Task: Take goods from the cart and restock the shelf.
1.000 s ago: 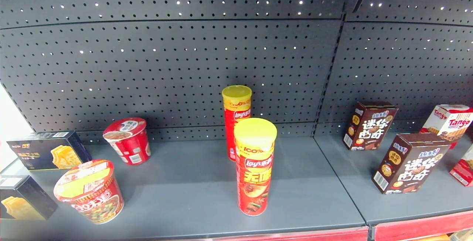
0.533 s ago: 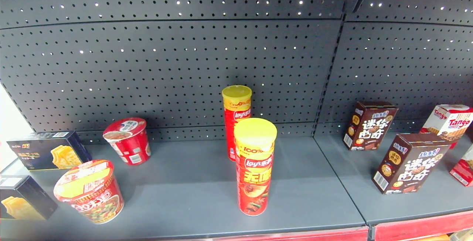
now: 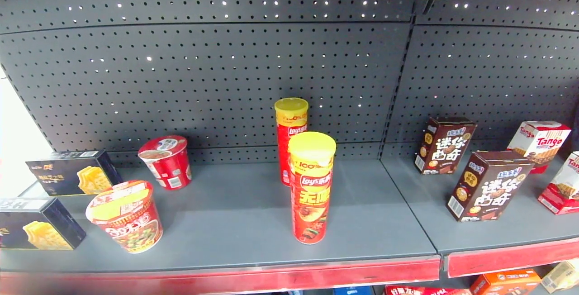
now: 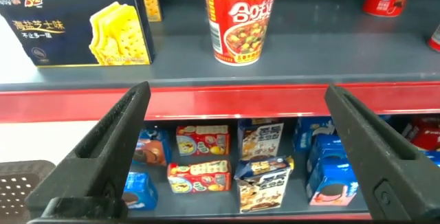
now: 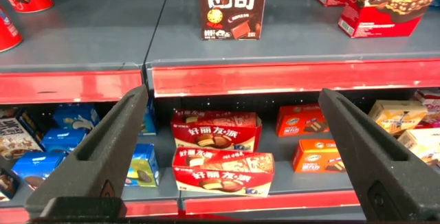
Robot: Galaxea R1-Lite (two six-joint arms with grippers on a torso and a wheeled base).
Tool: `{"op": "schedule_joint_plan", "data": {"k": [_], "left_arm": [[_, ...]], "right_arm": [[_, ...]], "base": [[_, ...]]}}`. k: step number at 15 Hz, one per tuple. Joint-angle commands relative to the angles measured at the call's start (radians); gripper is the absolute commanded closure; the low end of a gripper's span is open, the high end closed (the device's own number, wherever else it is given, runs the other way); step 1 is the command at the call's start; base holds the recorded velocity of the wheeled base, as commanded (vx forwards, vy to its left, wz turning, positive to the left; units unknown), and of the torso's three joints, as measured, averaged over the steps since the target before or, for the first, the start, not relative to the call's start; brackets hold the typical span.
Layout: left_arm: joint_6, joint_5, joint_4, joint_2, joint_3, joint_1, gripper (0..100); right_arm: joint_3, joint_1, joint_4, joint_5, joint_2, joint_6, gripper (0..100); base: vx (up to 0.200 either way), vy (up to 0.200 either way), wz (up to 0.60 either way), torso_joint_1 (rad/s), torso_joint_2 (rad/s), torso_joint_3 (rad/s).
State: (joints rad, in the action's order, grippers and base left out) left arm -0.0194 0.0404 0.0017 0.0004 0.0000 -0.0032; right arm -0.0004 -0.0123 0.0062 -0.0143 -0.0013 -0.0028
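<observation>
Change in the last half second is the camera, not the stock. The whole head view shifts at once, the goods sit smaller, and the red front lip of the shelf and a lower tier of packs come into frame. I read that as the robot backing off or dropping its view. Nothing has moved relative to the front chip can.

Layout off that can:
- The second chip can is straight behind it, near the pegboard; can't tell if the two touch.
- The noodle cup is well to its left near the lip, with the red cup left and further back.
- The dark cracker boxes sit beyond those.
- The brown biscuit boxes are well to its right, past the shelf seam, with the wafer boxes further right again.

Left gripper: fingers spread wide, nothing between them, facing the lip left of the can, on the noodle cup side. Right gripper: also wide apart and empty, facing the lip right of the can, by a biscuit box.

For the task: no item in hand, so this looks like a gap between placements, probably before a trip to the cart. The bare shelf either side of the can is the obvious slot for more stock.
</observation>
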Motion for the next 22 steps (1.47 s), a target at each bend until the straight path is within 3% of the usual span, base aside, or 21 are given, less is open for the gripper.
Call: {"op": "schedule_joint_plan", "data": {"k": [1, 12, 14, 18, 19, 20, 22], "left_arm": [[-0.013, -0.001, 0.000, 0.001, 0.000, 0.000, 0], [-0.013, -0.001, 0.000, 0.001, 0.000, 0.000, 0], [-0.011, -0.001, 0.000, 0.001, 0.000, 0.000, 0], [-0.013, 0.001, 0.000, 0.001, 0.000, 0.000, 0], [-0.013, 0.001, 0.000, 0.001, 0.000, 0.000, 0], [-0.014, 0.001, 0.000, 0.001, 0.000, 0.000, 0], [-0.013, 0.001, 0.000, 0.001, 0.000, 0.000, 0]], "right_arm": [[0.000, 0.002, 0.000, 0.000, 0.001, 0.000, 0], [-0.001, 0.000, 0.000, 0.000, 0.001, 0.001, 0], [-0.210, 0.048, 0.012, -0.092, 0.095, 0.009, 0], [-0.474, 0.226, 0.015, -0.227, 0.383, 0.012, 0], [-0.474, 0.226, 0.015, -0.227, 0.383, 0.012, 0], [-0.546, 0.233, 0.000, -0.188, 0.541, -0.069, 0], [-0.544, 0.305, -0.087, -0.187, 0.653, -0.086, 0]], "base": [[0.000, 0.000, 0.00, 0.000, 0.00, 0.000], [0.000, 0.000, 0.11, 0.001, 0.00, 0.000], [0.000, 0.000, 0.00, 0.000, 0.00, 0.000], [0.000, 0.000, 0.00, 0.000, 0.00, 0.000], [0.000, 0.000, 0.00, 0.000, 0.00, 0.000], [0.000, 0.000, 0.00, 0.000, 0.00, 0.000], [0.000, 0.000, 0.00, 0.000, 0.00, 0.000]]}}
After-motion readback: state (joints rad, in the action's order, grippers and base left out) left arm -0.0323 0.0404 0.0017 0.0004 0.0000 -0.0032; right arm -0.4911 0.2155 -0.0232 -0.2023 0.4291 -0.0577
